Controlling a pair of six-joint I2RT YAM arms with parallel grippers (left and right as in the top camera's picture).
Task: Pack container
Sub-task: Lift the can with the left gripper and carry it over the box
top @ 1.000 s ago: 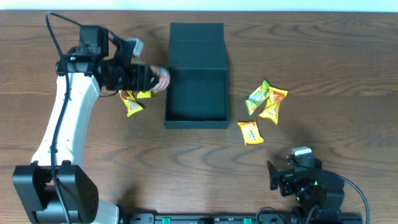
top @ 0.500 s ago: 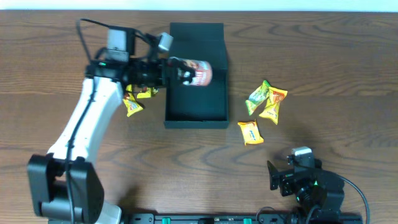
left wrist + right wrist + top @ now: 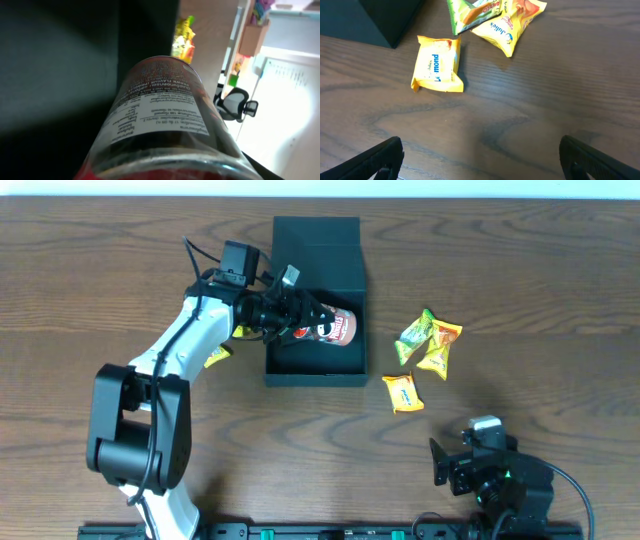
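Observation:
The dark teal container [image 3: 345, 370] stands open at mid table, its flap lid [image 3: 316, 250] laid back. My left gripper [image 3: 303, 321] is shut on a small red cylindrical can [image 3: 333, 329] and holds it on its side inside the container, near the right wall. In the left wrist view the can [image 3: 165, 120] fills the frame, with the dark container inside [image 3: 60, 60] beside it. My right gripper [image 3: 482, 165] is open and empty, low over bare table near the front edge [image 3: 470, 465]. A yellow snack packet [image 3: 437, 64] lies ahead of it.
Two snack packets, green [image 3: 412, 336] and yellow [image 3: 433, 361], lie in a cluster right of the container, with another yellow one [image 3: 403, 392] nearer the front. More packets [image 3: 216, 356] lie left of the container, partly hidden under my left arm.
My left arm has carried the red can rightward from left of the container, over its left wall, and down into it. The right arm has not moved.

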